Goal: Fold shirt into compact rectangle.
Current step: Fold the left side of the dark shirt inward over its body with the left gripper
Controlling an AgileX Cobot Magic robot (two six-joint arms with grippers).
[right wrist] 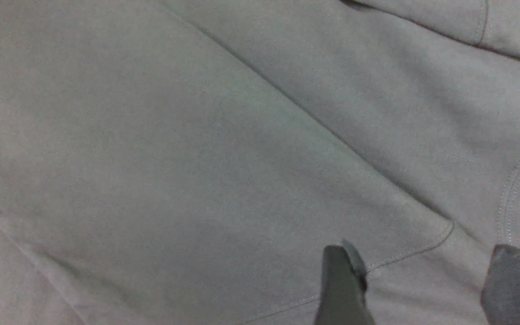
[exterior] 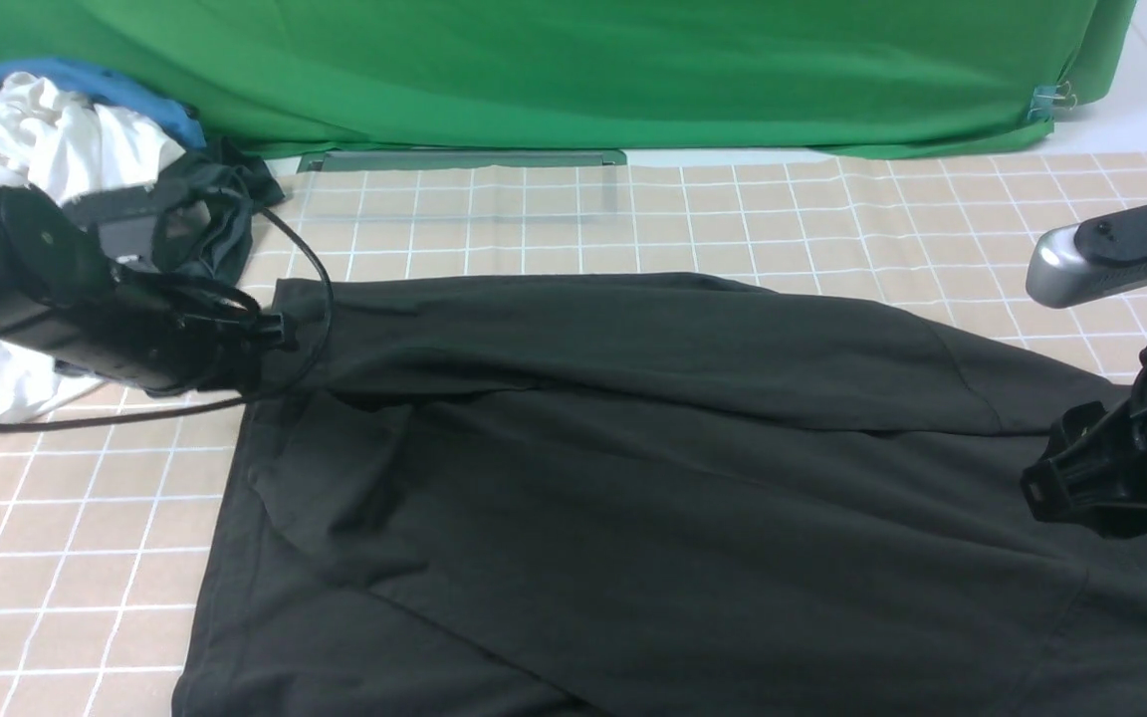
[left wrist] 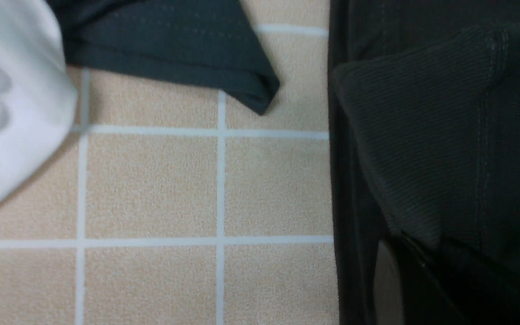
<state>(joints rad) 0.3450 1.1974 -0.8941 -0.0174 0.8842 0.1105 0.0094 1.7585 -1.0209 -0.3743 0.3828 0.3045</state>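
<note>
Nearest: shirt point(exterior: 633, 518), black, spread over the checked mat point(exterior: 56, 518), filling the near middle and right and running off the near edge of the front view. At near right, over the fabric: right gripper point(exterior: 1061, 488), released, jaws apart with nothing between them; in its wrist view, both fingers point(right wrist: 341, 284) over plain knit, a ribbed band close by. Farther back, along the shirt's far side: sleeve point(exterior: 633, 339), laid from the right shoulder across to the left. At its left end: left gripper point(exterior: 270, 334), clenched on the ribbed cuff point(left wrist: 422, 135), pulled up in a peak off the layer beneath. Looping around that gripper: black cable point(exterior: 320, 279). Beyond, at far left: grey garment point(exterior: 205, 214), crumpled, one corner close to the cuff with bare mat between. Behind it: white garment point(exterior: 46, 139), heaped, with blue garment point(exterior: 115, 90) at its far side. Farthest: green cloth point(exterior: 534, 70) across the whole back
</note>
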